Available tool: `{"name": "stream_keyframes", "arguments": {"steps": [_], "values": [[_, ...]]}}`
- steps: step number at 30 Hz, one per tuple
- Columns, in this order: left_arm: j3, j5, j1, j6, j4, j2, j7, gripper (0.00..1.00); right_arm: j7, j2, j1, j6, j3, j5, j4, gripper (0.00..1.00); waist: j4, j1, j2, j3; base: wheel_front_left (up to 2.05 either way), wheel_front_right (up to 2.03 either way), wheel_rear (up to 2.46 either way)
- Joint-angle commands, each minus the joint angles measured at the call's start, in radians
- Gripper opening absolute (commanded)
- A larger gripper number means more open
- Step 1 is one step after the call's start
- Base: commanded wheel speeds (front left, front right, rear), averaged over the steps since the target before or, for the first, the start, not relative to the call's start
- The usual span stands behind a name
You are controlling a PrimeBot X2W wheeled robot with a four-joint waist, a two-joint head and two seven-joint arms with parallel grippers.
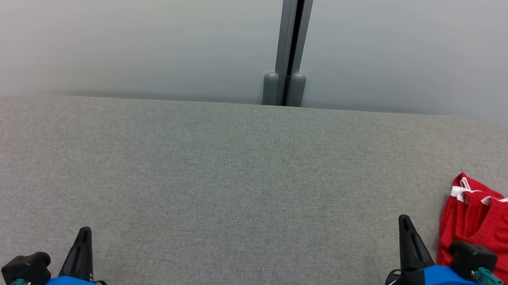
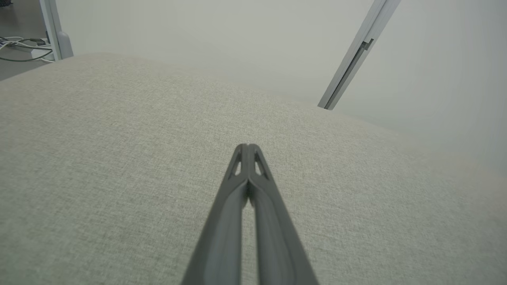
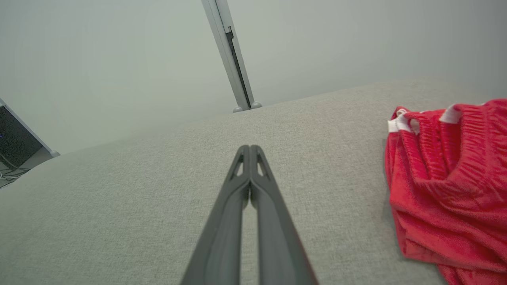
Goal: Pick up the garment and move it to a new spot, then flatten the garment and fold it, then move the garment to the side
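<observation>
The garment (image 1: 506,233) is a pair of red shorts with white trim, lying bunched at the right edge of the grey padded table (image 1: 231,173). In the right wrist view the garment (image 3: 447,186) lies to the right of my fingers. My right gripper (image 1: 405,222) is shut and empty, hovering just left of the shorts; its tips (image 3: 249,149) meet over bare cloth. At the lower left my left gripper (image 1: 85,231) is also shut with nothing in it, its tips (image 2: 247,147) pressed together above the table, far from the garment.
A pale wall with a grey vertical post (image 1: 292,41) stands behind the table's far edge. In the left wrist view, cables (image 2: 20,45) lie on the floor past the table's corner. A dark screen (image 3: 14,138) shows beyond the table in the right wrist view.
</observation>
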Motion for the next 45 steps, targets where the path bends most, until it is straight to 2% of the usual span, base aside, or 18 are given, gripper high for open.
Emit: {"name": "stream_keyframes", "arguments": {"steps": [1, 22, 45], "values": [[0.008, -0.060, -0.027, 0.000, -0.030, 0.005, 0.012, 0.00, 0.012, -0.004, -0.010, 0.000, -0.007, 0.063, -0.033, 0.00, 0.001, 0.0000, 0.0000, 0.001, 0.00, 0.00, 0.00], [0.018, -0.387, -0.038, 0.000, -0.099, 0.002, 0.092, 0.00, 0.090, -0.006, 0.031, 0.000, -0.032, 0.399, -0.120, 0.00, 0.006, 0.0000, 0.0000, 0.004, 0.00, 0.00, 0.00], [0.031, -0.682, -0.051, -0.001, -0.155, -0.001, 0.171, 0.00, 0.169, -0.008, 0.062, 0.000, -0.062, 0.702, -0.190, 0.00, 0.012, 0.0000, 0.0001, 0.009, 0.00, 0.00, 0.00]]}}
